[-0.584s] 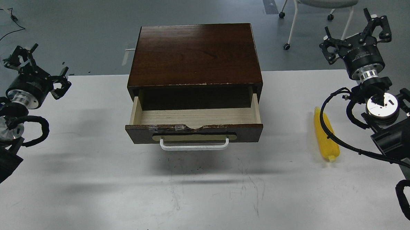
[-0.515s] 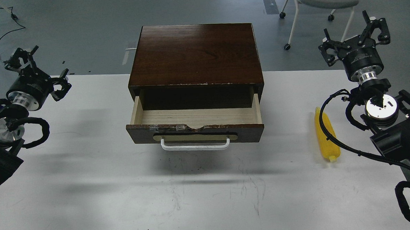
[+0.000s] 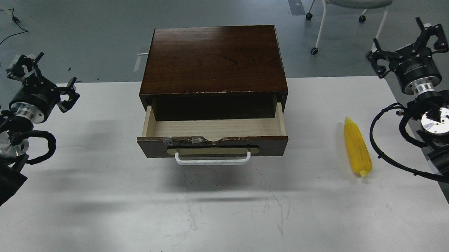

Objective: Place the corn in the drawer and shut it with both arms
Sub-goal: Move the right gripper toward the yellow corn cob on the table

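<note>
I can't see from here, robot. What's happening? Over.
Left gripper and right gripper open, empty. Corn on table, right of open drawer. Nothing in the way.

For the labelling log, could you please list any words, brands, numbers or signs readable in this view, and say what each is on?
None can be read.
Right gripper: a faint line of pale print on its black round body, too small and blurred to read.
Left gripper, drawer, corn, table: no lettering visible.
</note>
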